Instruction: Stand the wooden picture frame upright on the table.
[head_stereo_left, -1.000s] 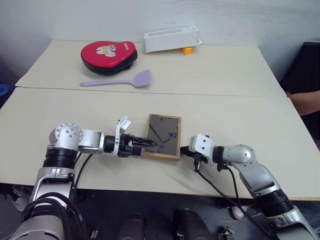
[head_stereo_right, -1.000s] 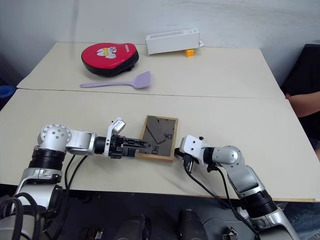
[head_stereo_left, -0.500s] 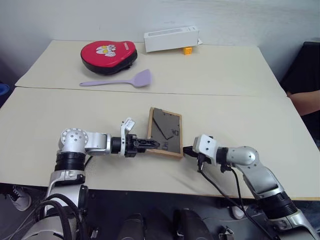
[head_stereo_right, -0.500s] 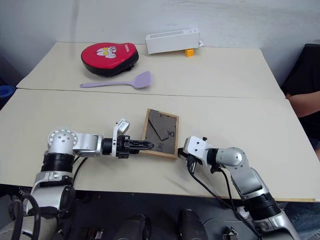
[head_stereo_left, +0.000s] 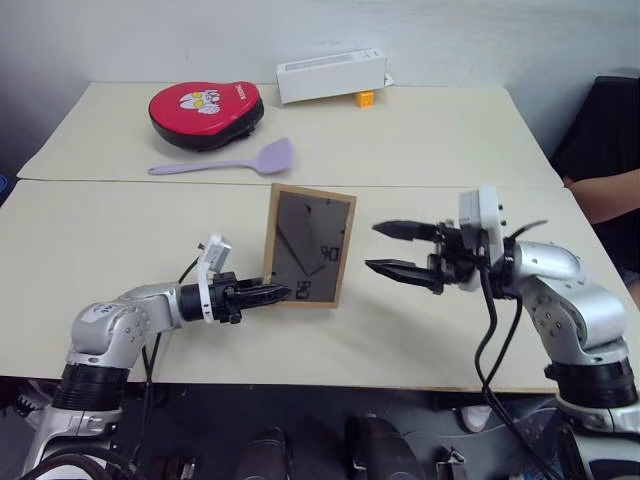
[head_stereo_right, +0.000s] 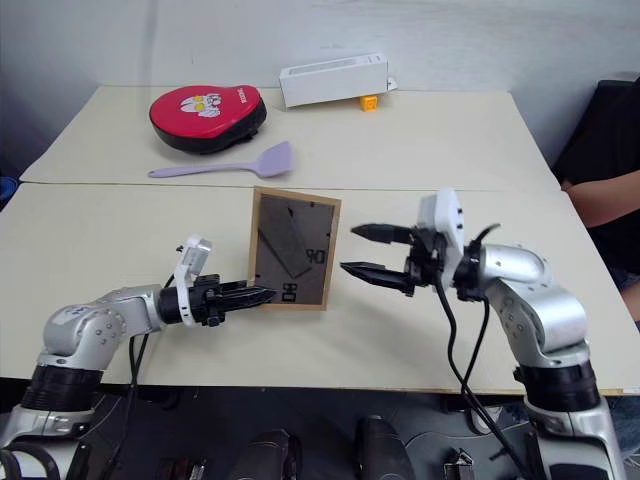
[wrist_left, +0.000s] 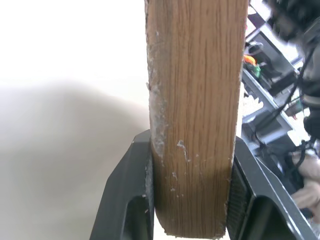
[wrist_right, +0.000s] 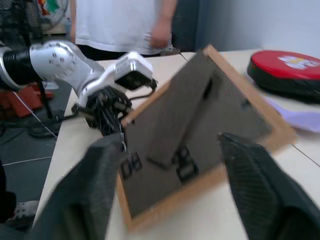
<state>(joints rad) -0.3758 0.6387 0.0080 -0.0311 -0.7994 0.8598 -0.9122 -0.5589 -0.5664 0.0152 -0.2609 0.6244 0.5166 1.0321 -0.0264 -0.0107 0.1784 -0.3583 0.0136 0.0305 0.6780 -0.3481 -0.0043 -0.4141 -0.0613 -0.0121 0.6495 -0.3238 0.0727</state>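
Left eye view: the left gripper (head_stereo_left: 262, 294) reaches in low and nearly level from the left, its fingers closed on the lower left edge of the wooden picture frame (head_stereo_left: 309, 244). The frame stands close to upright on the near half of the table (head_stereo_left: 420, 150), long axis vertical, dark back panel toward the camera, its top leaning slightly to the right. The right gripper (head_stereo_left: 390, 250) points leftward at mid-height of the frame, just beside its right edge and apart from it, fingers spread wide with nothing between them. Bare tabletop lies all round the frame; a purple spatula (head_stereo_left: 225, 162), a red pad (head_stereo_left: 205, 101) and a white oblong box (head_stereo_left: 331, 76) sit well apart beyond the seam.

Right eye view: the same layout, with a clear gap between the frame's right edge and the right fingertips.

Left wrist view: both black fingers (wrist_left: 131, 192) press the sides of the frame's light-wood edge, which rises straight between them.

Right wrist view: the frame's back, with stand and clips, shows tilted between the spread right fingers (wrist_right: 255, 185); the left gripper holds its far edge.
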